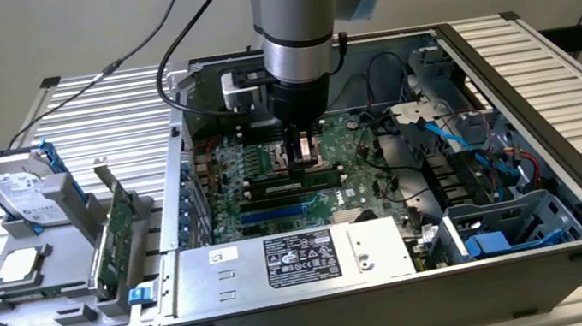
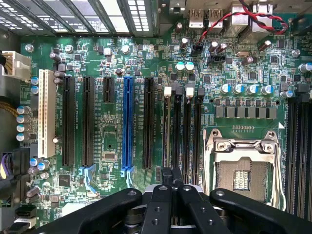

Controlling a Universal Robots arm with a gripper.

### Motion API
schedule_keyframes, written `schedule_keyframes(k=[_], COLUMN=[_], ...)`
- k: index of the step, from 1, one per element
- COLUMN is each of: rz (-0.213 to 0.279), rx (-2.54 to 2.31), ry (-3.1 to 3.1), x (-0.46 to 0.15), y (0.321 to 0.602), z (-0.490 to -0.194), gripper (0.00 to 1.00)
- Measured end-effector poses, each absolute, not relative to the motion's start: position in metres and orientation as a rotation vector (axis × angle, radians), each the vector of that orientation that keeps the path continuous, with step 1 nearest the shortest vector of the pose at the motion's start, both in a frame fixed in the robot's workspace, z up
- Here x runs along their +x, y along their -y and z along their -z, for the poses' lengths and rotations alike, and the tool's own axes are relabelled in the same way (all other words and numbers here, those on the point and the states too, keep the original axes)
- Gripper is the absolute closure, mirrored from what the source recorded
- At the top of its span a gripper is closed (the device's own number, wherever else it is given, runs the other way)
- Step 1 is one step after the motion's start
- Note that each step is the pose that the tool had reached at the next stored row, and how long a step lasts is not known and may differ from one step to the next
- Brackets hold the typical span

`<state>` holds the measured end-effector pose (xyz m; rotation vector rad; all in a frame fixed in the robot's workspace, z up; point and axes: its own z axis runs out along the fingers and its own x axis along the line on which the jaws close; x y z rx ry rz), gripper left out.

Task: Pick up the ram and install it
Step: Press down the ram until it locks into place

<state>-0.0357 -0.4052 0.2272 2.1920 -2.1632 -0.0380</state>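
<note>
The ram [image 1: 294, 184], a long narrow stick with black chips, stands on edge in the memory slots of the motherboard [image 1: 274, 209] inside the open computer case. My gripper [image 1: 299, 155] hangs straight down over the middle of the ram, fingers shut, tips at or just above its top edge; I cannot tell whether they touch. In the wrist view the black fingers [image 2: 163, 187] are pressed together with nothing between them, over the middle of the black memory slots [image 2: 183, 126].
The silver processor socket [image 2: 241, 170] lies beside the slots. A grey holder on the exterior view's left carries a hard drive [image 1: 24, 190], a green expansion card [image 1: 117, 232] and a processor chip [image 1: 18, 266]. The power supply [image 1: 294, 259], blue cables [image 1: 455, 134] and case walls [image 1: 535, 92] crowd the space.
</note>
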Motion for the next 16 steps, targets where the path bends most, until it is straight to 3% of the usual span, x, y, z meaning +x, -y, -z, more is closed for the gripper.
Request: schedule_keyframes(k=[11, 16], rz=[0.040, 0.045], rx=[2.191, 2.188], ry=[2.162, 2.159], x=[-0.036, -0.036], y=[0.405, 0.405], z=[-0.226, -0.244], gripper=[0.89, 0.89])
